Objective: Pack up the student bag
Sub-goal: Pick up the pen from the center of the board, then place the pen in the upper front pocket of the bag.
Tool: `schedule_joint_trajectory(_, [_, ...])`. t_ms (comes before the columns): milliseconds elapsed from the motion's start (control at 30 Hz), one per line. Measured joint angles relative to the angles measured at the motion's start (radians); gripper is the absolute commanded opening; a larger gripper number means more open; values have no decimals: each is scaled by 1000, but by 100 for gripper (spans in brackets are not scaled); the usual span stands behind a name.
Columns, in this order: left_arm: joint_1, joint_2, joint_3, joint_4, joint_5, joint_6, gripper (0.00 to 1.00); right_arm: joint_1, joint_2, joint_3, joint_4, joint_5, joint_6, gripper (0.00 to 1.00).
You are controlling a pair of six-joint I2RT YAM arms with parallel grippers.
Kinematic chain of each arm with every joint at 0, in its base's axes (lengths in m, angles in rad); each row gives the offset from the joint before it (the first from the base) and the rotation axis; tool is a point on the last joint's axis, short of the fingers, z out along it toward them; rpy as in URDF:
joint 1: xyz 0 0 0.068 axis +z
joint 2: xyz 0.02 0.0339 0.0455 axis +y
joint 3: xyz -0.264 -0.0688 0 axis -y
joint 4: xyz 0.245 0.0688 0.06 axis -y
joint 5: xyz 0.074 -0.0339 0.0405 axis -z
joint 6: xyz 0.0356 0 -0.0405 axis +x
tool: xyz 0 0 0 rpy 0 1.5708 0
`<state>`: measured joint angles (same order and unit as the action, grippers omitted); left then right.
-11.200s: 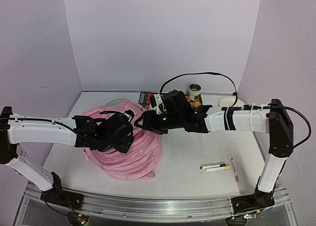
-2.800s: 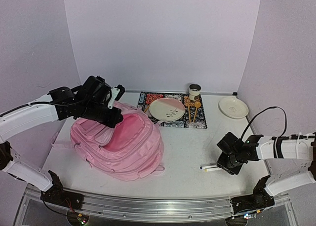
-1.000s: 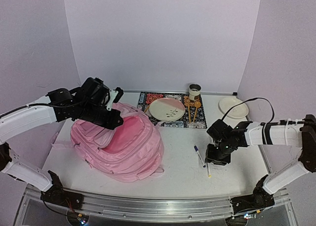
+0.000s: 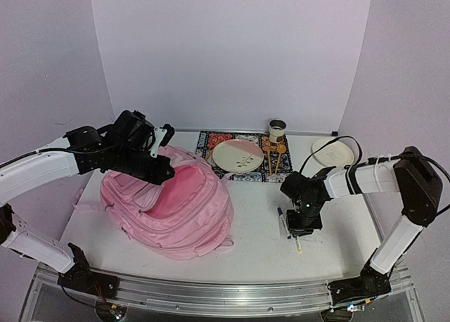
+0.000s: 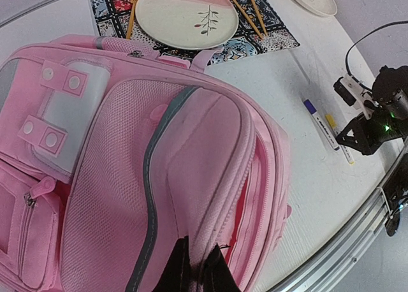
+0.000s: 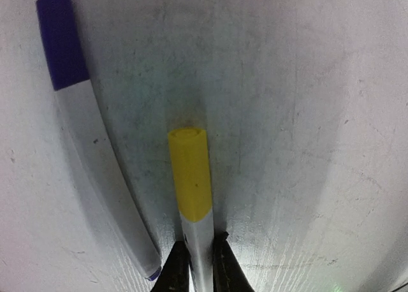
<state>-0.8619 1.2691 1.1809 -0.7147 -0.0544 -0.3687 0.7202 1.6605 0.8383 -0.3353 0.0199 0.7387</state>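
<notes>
The student bag [image 4: 172,209] lies flat on the left of the table, pink, with a white patch [image 5: 70,107] near its top. My left gripper [image 5: 196,268] is shut on the bag's zipper edge and holds it up, so a red gap shows beside it. My right gripper [image 6: 197,270] points down at the table, its jaws shut on the white barrel of a yellow-capped marker [image 6: 190,174]. A purple-capped marker [image 6: 76,107] lies just to its left, untouched. From above, the right gripper [image 4: 304,222] covers most of the yellow marker [image 4: 297,245].
A patterned placemat [image 4: 211,138] at the back holds a plate [image 4: 238,155], wooden cutlery [image 4: 275,157] and a cup [image 4: 278,131]. A small cream plate [image 4: 332,152] sits at the back right. The metal rail [image 4: 225,294] runs along the near edge.
My right gripper has shifted slightly left over the markers and its jaws have closed onto the yellow-capped marker. The left arm and the bag have not moved.
</notes>
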Motion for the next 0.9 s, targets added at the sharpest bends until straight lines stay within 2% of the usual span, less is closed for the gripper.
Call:
schedule_joint_trajectory(300, [0, -1, 0, 0, 2, -1, 0, -1, -38, -4, 13, -14, 15, 0])
schedule_joint_trajectory(600, [0, 1, 0, 0, 11, -9, 0, 8, -226, 21, 39, -60, 53, 0])
schedule_joint_trajectory(900, [0, 28, 2, 1, 51, -25, 0, 89, -294, 108, 244, -104, 174, 0])
